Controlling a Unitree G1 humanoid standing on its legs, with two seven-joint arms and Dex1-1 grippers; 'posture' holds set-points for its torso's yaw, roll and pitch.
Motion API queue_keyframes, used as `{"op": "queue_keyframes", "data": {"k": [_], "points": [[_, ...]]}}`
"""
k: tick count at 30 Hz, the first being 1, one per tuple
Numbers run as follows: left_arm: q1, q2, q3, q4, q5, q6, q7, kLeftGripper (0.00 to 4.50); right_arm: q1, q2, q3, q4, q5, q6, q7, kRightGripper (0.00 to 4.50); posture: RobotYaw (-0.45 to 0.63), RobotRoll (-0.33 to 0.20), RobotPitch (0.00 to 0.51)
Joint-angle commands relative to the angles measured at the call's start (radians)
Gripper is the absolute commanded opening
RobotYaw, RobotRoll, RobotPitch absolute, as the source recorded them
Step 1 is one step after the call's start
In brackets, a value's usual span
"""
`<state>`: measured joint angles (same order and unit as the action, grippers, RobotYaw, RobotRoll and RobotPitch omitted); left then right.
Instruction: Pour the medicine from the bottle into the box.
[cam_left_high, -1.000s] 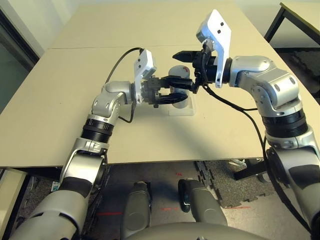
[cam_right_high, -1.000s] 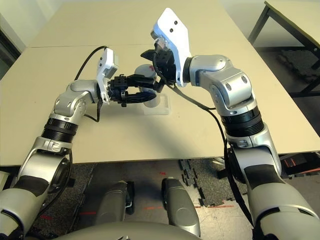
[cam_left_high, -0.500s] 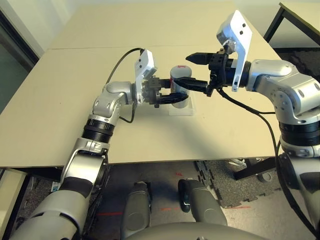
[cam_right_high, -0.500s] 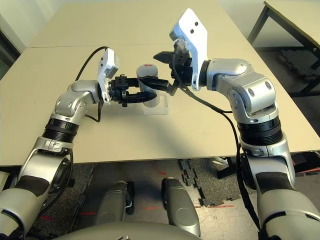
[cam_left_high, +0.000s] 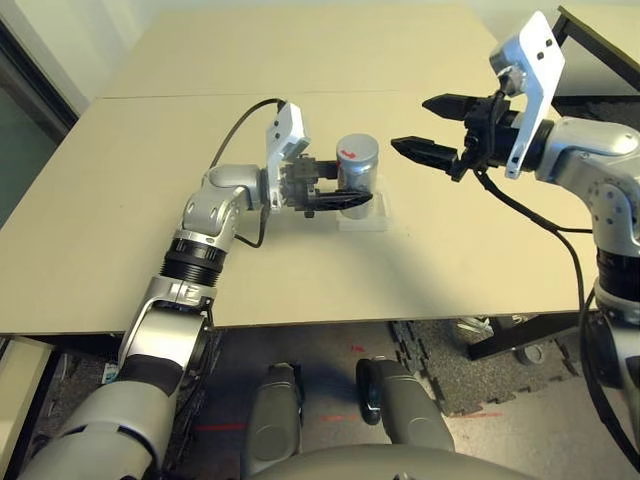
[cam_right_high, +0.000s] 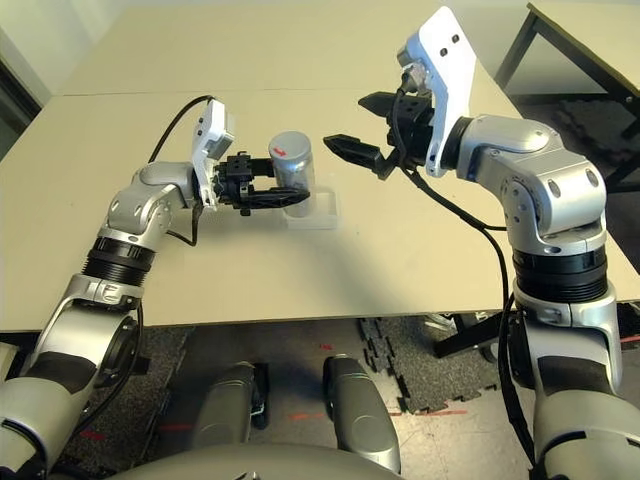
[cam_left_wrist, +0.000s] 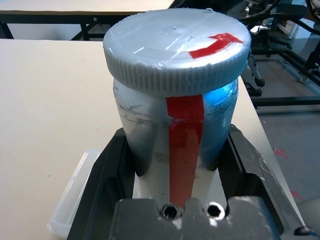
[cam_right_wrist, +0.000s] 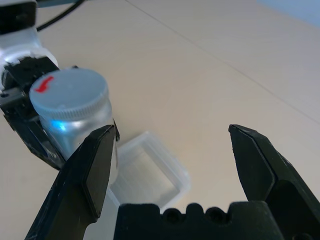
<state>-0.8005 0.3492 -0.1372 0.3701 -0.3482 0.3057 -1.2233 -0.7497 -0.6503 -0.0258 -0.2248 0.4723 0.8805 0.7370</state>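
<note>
We see a broad beige counter (cam_left_high: 120, 200) with a thin seam running across its far part. Beyond its right corner stands a second pale table with a black metal frame (cam_left_high: 590, 25). Below the near edge, dark grey foam floor mats (cam_left_high: 450, 375) lie on the floor, with small red marks beside them.

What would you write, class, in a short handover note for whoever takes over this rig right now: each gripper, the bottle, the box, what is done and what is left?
Left gripper: jaws shut on the bottle, holding it upright by its body.
Right gripper: jaws open, nothing in them, off to the bottle's right and apart from it.
Bottle: cap on, red mark on top and down the side.
Box: clear, on the table just beside the held bottle; nothing visible in it.
Done: bottle gripped next to the box.
Left: take off the cap, tip the bottle, pour the medicine into the box.
</note>
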Motion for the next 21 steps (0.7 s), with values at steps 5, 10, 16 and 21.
{"op": "queue_keyframes", "data": {"k": [5, 10, 16, 21], "points": [[0.004, -0.002, -0.007, 0.006, 0.01, -0.013, -0.012, 2.53, 0.031, -0.051, -0.022, -0.031, 0.043, 0.039, 0.032, 4.5, -0.2, 0.0, 0.112], [0.0, 0.0, -0.006, 0.013, 0.012, -0.015, -0.013, 2.53, 0.022, -0.05, -0.025, -0.077, 0.12, 0.096, 0.057, 4.5, -0.2, 0.0, 0.113], [-0.006, -0.002, -0.011, 0.02, 0.016, -0.02, -0.017, 2.53, -0.033, 0.019, 0.009, -0.09, 0.166, 0.117, 0.043, 4.5, -0.21, 0.0, 0.112], [-0.008, -0.006, -0.015, 0.019, 0.017, -0.021, -0.019, 2.53, -0.081, 0.07, 0.053, -0.054, 0.149, 0.092, 0.045, 4.5, -0.2, 0.0, 0.112]]}}
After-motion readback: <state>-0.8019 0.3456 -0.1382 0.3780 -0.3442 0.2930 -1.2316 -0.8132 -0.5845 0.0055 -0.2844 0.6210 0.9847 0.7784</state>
